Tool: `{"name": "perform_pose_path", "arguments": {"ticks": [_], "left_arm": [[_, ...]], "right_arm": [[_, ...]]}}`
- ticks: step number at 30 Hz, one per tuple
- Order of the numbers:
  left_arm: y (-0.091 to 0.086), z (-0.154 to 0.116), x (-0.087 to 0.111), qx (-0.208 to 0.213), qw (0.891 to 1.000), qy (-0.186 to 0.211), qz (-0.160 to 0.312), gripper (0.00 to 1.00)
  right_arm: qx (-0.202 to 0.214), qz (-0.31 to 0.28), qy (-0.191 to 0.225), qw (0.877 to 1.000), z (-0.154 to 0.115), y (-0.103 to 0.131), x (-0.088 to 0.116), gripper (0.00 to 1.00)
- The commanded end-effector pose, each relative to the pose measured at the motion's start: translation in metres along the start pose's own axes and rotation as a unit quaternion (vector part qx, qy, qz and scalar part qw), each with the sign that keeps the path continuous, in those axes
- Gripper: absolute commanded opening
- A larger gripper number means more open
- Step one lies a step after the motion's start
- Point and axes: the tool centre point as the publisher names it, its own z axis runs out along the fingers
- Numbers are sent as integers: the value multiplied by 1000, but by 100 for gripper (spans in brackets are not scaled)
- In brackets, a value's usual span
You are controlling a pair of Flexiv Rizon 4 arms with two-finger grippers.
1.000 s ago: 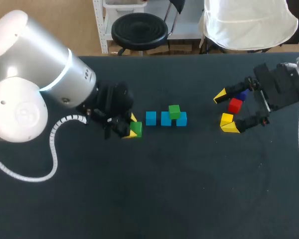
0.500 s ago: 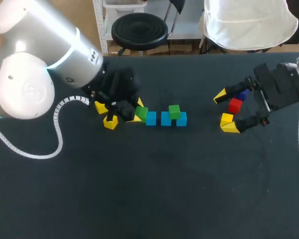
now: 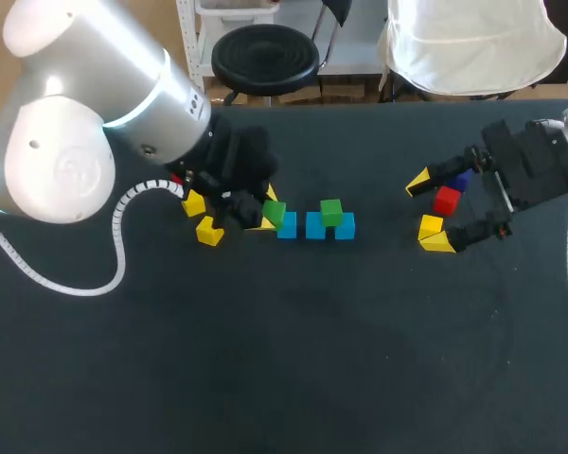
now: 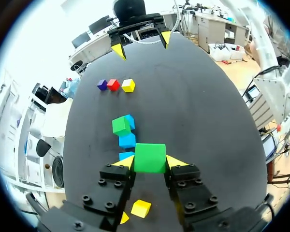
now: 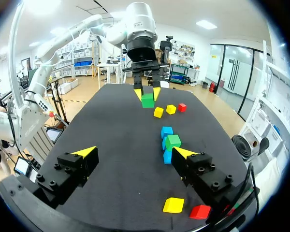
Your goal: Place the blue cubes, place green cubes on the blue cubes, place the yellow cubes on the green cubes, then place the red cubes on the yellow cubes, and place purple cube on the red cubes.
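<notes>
since a second ago the left gripper (image 4: 149, 164) has been carried from beside the blue row (image 4: 127, 141) to its near end and lifted clear. two loose yellow cubes (image 3: 208, 231), hidden then, are now exposed. the right gripper (image 4: 141, 44) has not been moved.

nearest, one of the loose yellow cubes is seen under the left gripper. its fingers are clamped on the held green cube (image 4: 150, 155), one tip on each side face. just ahead and lower lies the blue row, three cubes in line. the stacked green cube (image 4: 121, 126) is set over the seam of the middle and far blue cubes. well beyond, a purple cube (image 4: 102, 85), red cube (image 4: 113, 85) and yellow cube (image 4: 128, 85) are lined up. farthest, the right gripper is held with fingers wide apart, clamped on nothing.

judged: the second green placement is in hand. the near seam is left uncovered, so a short advance and descent are called for.
</notes>
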Motion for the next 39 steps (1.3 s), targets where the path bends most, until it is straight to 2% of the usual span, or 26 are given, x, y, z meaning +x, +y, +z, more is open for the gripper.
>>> {"name": "perform_pose_path", "arguments": {"ticks": [1, 4, 6, 9, 14, 18, 24, 39], "left_arm": [[7, 2, -5, 0, 1000, -3, 4, 0], [28, 8, -21, 6, 1000, -10, 18, 0], [42, 15, -31, 16, 999, 4, 35, 0], [49, 19, -37, 35, 999, 11, 31, 0], [49, 22, -29, 44, 998, 38, 1, 0], [46, 25, -22, 52, 998, 33, -30, 0], [43, 35, -18, 61, 997, 27, -51, 0], [42, 39, -12, 56, 996, 22, -62, 0]], "right_arm": [[1, 0, 0, 1000, 0, 0, 0, 100], [1, 0, 0, 1000, 0, 0, 0, 100], [1, 0, 0, 1000, 0, 0, 0, 100], [1, 0, 0, 1000, 0, 0, 0, 100], [1, 0, 0, 1000, 0, 0, 0, 100], [1, 0, 0, 1000, 0, 0, 0, 100], [1, 0, 0, 1000, 0, 0, 0, 100], [1, 0, 0, 1000, 0, 0, 0, 100]]}}
